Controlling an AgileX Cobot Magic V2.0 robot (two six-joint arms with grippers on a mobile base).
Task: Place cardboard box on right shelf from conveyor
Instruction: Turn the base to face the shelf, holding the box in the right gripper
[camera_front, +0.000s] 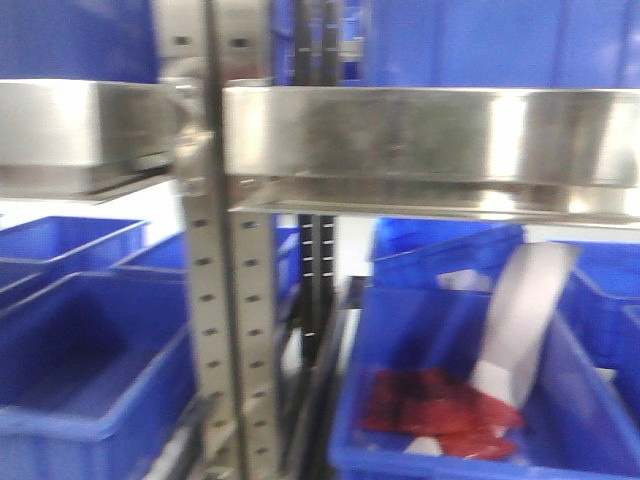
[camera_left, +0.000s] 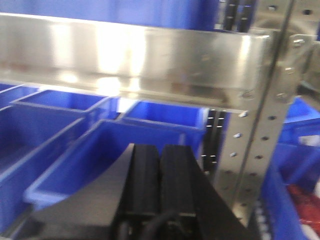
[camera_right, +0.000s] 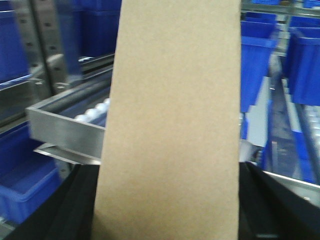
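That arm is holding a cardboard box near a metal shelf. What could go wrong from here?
The cardboard box fills the right wrist camera's view, so its top edge might bump the front lip of the steel shelf unseen. The right gripper seems to hold only the box's lower end. If the box slipped or tipped, it could drop into a blue bin below the shelf.

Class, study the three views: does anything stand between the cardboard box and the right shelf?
Nothing visible lies between the cardboard box and the right shelf, though the box hides much of the right wrist view. Above the shelf's lip, blue bins show and may take up room.
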